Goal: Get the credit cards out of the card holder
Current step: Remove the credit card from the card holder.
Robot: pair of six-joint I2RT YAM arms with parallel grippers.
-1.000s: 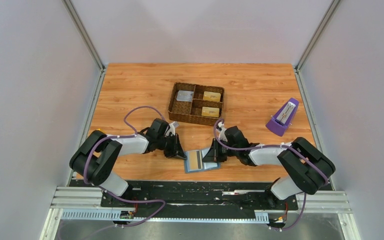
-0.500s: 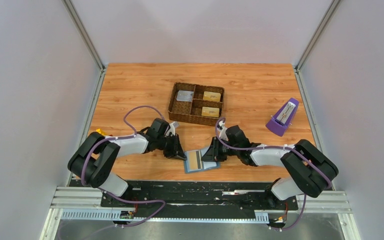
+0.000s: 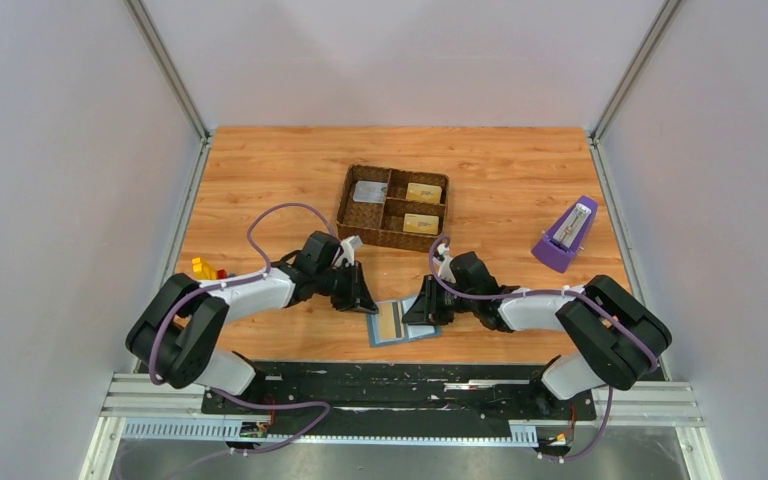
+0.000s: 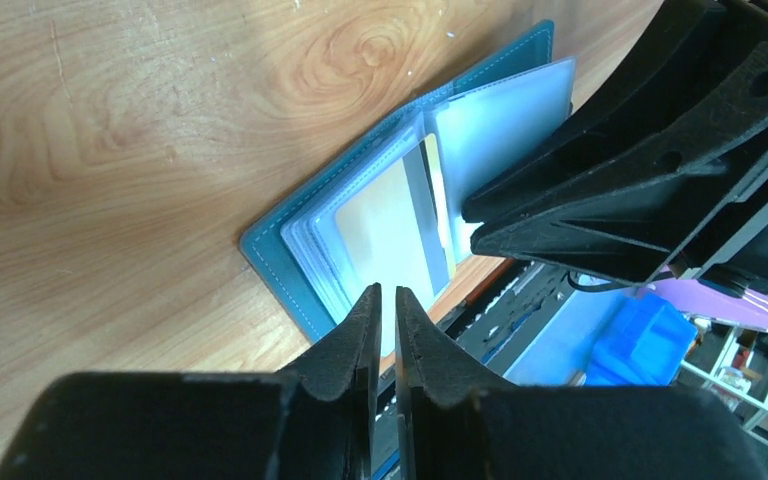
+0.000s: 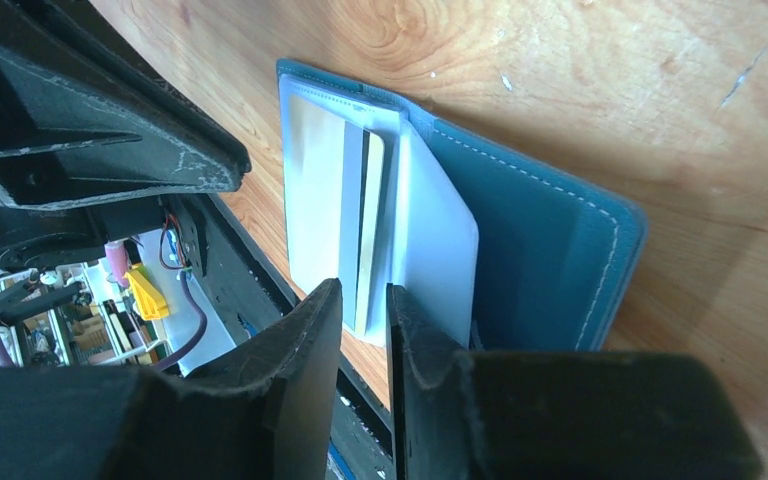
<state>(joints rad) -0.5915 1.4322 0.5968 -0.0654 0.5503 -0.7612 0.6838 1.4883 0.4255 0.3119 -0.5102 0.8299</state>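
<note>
Right wrist view gives the clearest look at the card holder (image 5: 540, 230). It lies open and flat on the table (image 3: 280, 170), near the front edge between the two arms, with its teal cover down and its clear pockets (image 5: 435, 240) up. A gold credit card (image 5: 370, 230) shows as a narrow strip between those pockets. Its end reaches toward the right hand (image 5: 363, 295), whose fingers stand a little apart with the card lined up at the gap; they do not look clamped on it. The left hand (image 4: 387, 292) hovers over the opposite edge of the holder, its fingers almost together with only a thin slit between them. Whether a pocket leaf is nipped there I cannot tell.

Farther back stands a woven tray (image 3: 345, 205) with three flat card-like pieces (image 3: 423, 192) in its compartments. A purple metronome (image 3: 566, 236) is to the right, and small toy blocks (image 3: 203, 268) sit by the left arm.

The step in hand looks like drawing out the gold card, with the grasp not yet made. Next, the right hand should close on the card's exposed end and pull along the pocket's line. Meanwhile the left hand should pin the holder so it does not drag.
</note>
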